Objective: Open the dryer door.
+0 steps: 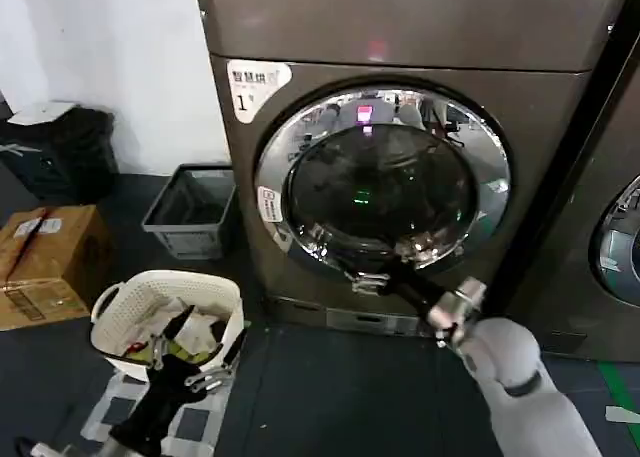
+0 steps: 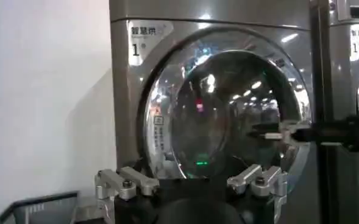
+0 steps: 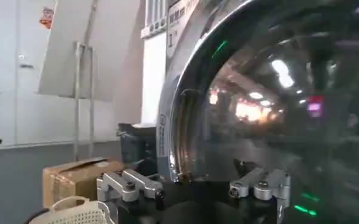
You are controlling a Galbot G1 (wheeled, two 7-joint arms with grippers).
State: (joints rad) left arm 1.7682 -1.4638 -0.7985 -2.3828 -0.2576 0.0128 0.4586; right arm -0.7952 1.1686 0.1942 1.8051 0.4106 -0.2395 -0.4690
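Chrome-rimmed door (image 1: 383, 177) shut, centre frame on dryer (image 1: 420, 37). Right gripper (image 1: 375, 279) open at lower rim; hook edge, pull along hinge arc. Left gripper (image 1: 205, 377) open, parked lower left.

**Bronze-grey, chrome and dark glass**

Bronze-grey across the dryer (image 1: 300, 227), with a white sticker (image 1: 255, 82) marked "1" in black. Shiny chrome around the dark tinted glass of the dryer door (image 1: 385, 177), a green glint within. Silver and black on the right gripper (image 1: 372, 280). White lattice on the basket (image 1: 165, 312) beside the black left gripper (image 1: 195, 372).
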